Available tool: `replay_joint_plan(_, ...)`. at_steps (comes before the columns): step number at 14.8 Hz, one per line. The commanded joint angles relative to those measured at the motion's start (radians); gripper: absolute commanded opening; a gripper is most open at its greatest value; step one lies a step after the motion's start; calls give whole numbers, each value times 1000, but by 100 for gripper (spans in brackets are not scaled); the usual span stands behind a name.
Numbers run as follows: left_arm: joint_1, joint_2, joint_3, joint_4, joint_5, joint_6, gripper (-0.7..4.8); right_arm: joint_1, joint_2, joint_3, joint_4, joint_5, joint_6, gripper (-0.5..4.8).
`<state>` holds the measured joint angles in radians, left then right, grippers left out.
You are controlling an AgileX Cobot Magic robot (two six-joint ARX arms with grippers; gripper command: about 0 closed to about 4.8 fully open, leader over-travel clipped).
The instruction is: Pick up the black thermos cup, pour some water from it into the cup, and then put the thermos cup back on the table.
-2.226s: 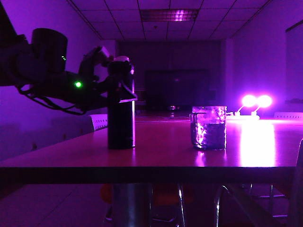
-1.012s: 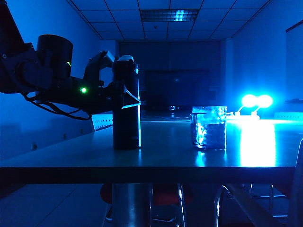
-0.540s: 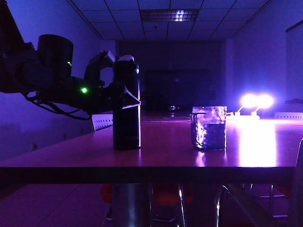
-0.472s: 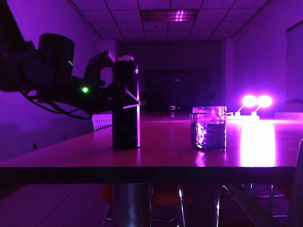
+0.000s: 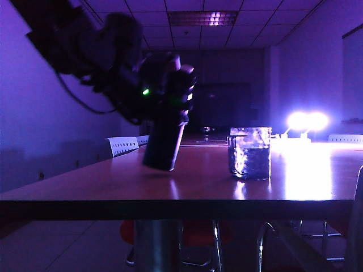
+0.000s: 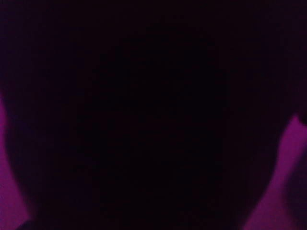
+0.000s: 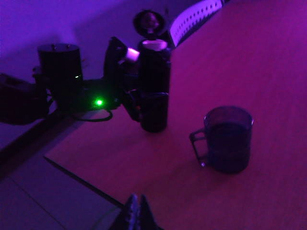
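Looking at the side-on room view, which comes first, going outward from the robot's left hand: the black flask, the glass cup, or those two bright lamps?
1. The black thermos cup, held in the left hand, lifted and tilted.
2. The cup, standing to the right on the table.
3. The lamps, far right, behind.

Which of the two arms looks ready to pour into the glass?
The left. Its gripper is clamped around the black thermos cup, already lifted off the table and tilted beside the cup. The right gripper hangs shut, apart and holding nothing.

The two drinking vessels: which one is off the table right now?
The black thermos cup. The left gripper holds it tilted in the air, its base clear of the table. The cup stands on the table to its right, untouched.
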<state>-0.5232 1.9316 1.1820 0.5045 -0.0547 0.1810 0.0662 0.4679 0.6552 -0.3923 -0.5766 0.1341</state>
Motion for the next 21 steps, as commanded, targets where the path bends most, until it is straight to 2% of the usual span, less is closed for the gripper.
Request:
replay_joint_plan(1,-10,-14,36,80,-12,2,331,0,3,5,14,-2,-13,-1)
replay_joint_plan(4,-10,-14,37,80,-12,3,331,0,3,5,14,-2,-27,-1)
replay_joint_plan(6,-17,-14,37,76,-13,51,331,0,4,5,13,-2,-34,-1)
replay_joint_plan(8,-36,-14,38,70,-91,65,331,0,4,5,13,-2,-34,-1)
replay_joint_plan(10,-77,-14,39,53,-151,136,331,0,7,5,12,-2,-34,-1)
replay_joint_plan(15,-119,-6,108,-42,-196,207,332,0,7,5,0,-3,-34,-1)
replay_joint_plan(18,-141,-6,124,-56,-238,324,331,0,7,5,0,-2,-34,-1)
replay_joint_plan(21,-159,-6,125,-55,-238,348,331,0,7,5,-1,-2,-34,-1)
